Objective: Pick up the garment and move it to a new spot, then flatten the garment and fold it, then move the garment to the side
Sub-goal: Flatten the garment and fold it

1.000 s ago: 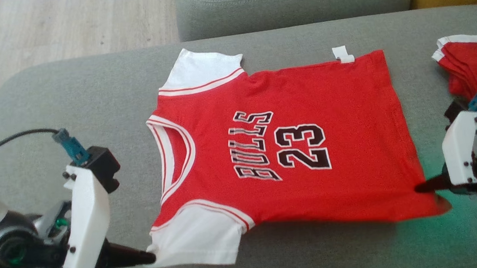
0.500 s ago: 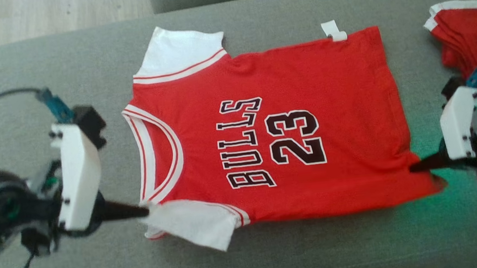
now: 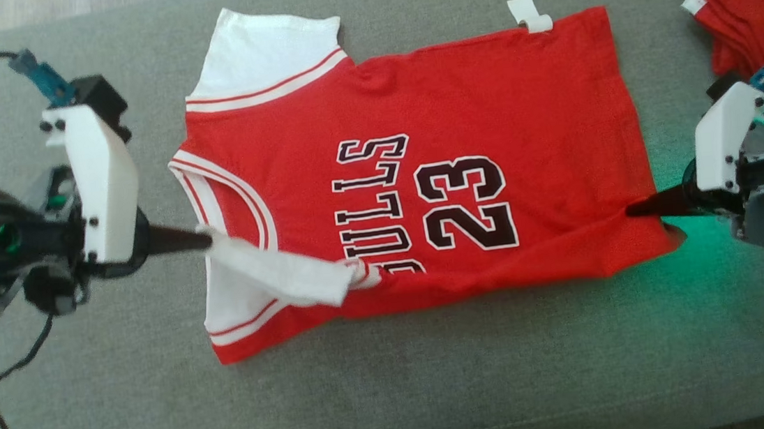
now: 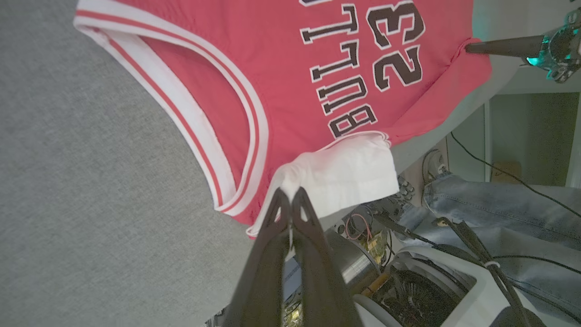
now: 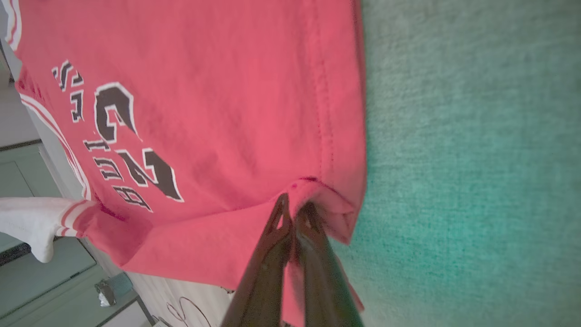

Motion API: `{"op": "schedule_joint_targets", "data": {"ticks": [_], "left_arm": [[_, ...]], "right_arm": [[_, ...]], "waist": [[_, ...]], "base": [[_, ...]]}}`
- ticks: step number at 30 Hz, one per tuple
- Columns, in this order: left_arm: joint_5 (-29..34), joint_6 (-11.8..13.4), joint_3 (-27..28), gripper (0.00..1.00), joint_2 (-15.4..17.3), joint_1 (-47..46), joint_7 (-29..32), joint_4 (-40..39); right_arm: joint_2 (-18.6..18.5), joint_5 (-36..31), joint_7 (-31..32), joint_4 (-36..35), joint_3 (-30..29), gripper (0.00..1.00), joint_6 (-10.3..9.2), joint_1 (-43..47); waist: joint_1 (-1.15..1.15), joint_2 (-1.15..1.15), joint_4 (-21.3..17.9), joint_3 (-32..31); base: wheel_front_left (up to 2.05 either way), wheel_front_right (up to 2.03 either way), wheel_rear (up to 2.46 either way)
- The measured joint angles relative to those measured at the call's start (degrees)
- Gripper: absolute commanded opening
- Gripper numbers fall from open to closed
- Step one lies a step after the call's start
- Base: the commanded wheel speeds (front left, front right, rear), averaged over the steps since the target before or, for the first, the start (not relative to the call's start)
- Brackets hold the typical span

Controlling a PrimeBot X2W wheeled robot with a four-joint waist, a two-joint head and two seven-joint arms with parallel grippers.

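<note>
A red jersey [image 3: 455, 95] with white sleeves and "BULLS 23" print lies spread on the grey sofa cushion [image 3: 399, 395]. My left gripper [image 3: 205, 237] is shut on the near white sleeve [image 3: 275, 274], which is lifted and drawn over the shirt body. In the left wrist view the fingers [image 4: 290, 204] pinch that sleeve [image 4: 345, 179]. My right gripper [image 3: 630, 210] is shut on the near hem corner, raising the lower edge of the jersey. The right wrist view shows the red hem [image 5: 336, 200] bunched between the fingers [image 5: 292, 213].
A second red and white garment [image 3: 748, 18] lies bunched at the cushion's right edge, just behind my right arm. A small white tag [image 3: 529, 14] sticks out at the jersey's far edge. A person's jeans-clad leg [image 4: 494, 204] appears below the cushion edge in the left wrist view.
Both grippers have carried the near edge of the jersey away from me, folding the sleeve and lower edge over the body. The head camera has tilted downward.
</note>
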Motion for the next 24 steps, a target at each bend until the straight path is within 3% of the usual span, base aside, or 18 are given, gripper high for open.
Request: {"op": "schedule_joint_targets", "data": {"ticks": [12, 15, 16, 17, 18, 24], "left_arm": [[3.3, -3.5, 0.4, 0.0, -6.1, -2.4, -4.5, 11.5], [3.4, -3.9, 0.9, 0.0, -6.8, -3.1, -4.5, 13.6], [3.4, -4.1, 1.0, 0.15, -7.1, -3.1, -4.8, 14.2], [3.5, -4.2, 1.0, 0.69, -7.3, -3.1, -5.1, 14.9], [3.6, -4.3, 1.0, 1.0, -7.7, -3.1, -5.4, 15.5], [5.7, -5.7, 1.2, 1.0, -9.3, -3.0, -9.6, 18.6]], "right_arm": [[2.8, -3.3, -2.5, 7.1, -4.7, 0.0, 0.0, -5.1], [3.2, -4.0, -3.3, 7.4, -5.2, 0.45, 0.0, -5.3], [3.4, -4.1, -3.5, 7.5, -5.3, 0.83, 0.0, -5.3], [3.6, -4.3, -4.0, 7.6, -5.5, 1.0, 0.0, -5.3], [3.8, -4.6, -4.6, 7.8, -5.7, 1.0, 0.0, -5.3], [4.7, -5.0, -7.4, 9.3, -7.5, 1.0, 0.01, -5.8]], "waist": [[0.0, 0.0, -0.4, 2.6], [0.0, 0.0, -0.7, 2.9], [0.0, 0.0, -0.8, 2.9], [0.0, 0.0, -0.8, 2.9], [0.0, 0.0, -0.9, 2.8], [0.0, 0.0, -0.6, 1.4]], "base": [[0.0, 0.0, 0.0], [0.0, 0.0, 0.0], [0.0, 0.0, 0.0], [0.0, 0.0, 0.0], [0.0, 0.0, 0.0], [0.0, 0.0, 0.0]]}}
